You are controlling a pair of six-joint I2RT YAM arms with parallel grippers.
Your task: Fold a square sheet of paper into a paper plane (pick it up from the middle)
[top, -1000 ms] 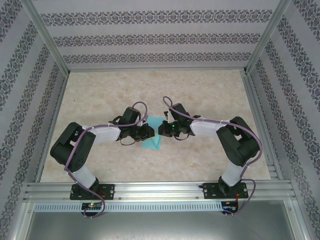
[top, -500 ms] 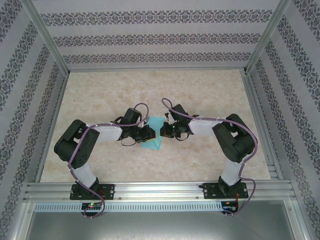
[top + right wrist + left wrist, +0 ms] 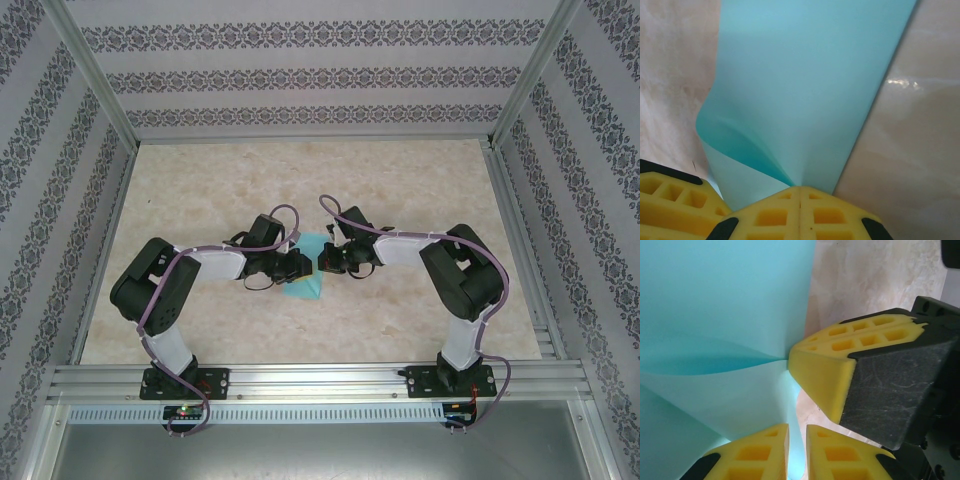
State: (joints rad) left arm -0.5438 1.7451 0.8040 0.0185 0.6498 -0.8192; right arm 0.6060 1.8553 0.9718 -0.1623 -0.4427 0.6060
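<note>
**The right tool pinches the blue sheet at mid-tabletop**

The thin turquoise-blue square sheet of paper (image 3: 305,288) sits near the middle of the pale marbled tabletop (image 3: 420,180). It lies between the two arms, whose wrists meet over it and hide much of it in the top view. A pointed part of the sheet shows toward the near edge, below the wrists, and a smaller patch shows just beyond them.

The left tool (image 3: 797,445) is narrowed to a slit. Its yellow foam pads (image 3: 757,452) stand almost together, with a thin strip of the sheet visible between them. The right tool (image 3: 800,200) is fully closed, its yellow pads (image 3: 832,215) pressed face to face. The edge of the sheet runs into the seam between them.

The sheet is not flat. In the right wrist view one layer bows over another in a soft curve, and that curve narrows to a point exactly at the right tool's seam. In the left wrist view a shallow crease fans out across the sheet from the tip of the right tool, which sits just above the left tool's pads. The two tools are close beside each other. Bare tabletop shows past the sheet's straight edge in both wrist views. I cannot tell how much of the sheet rests on the tabletop.
</note>
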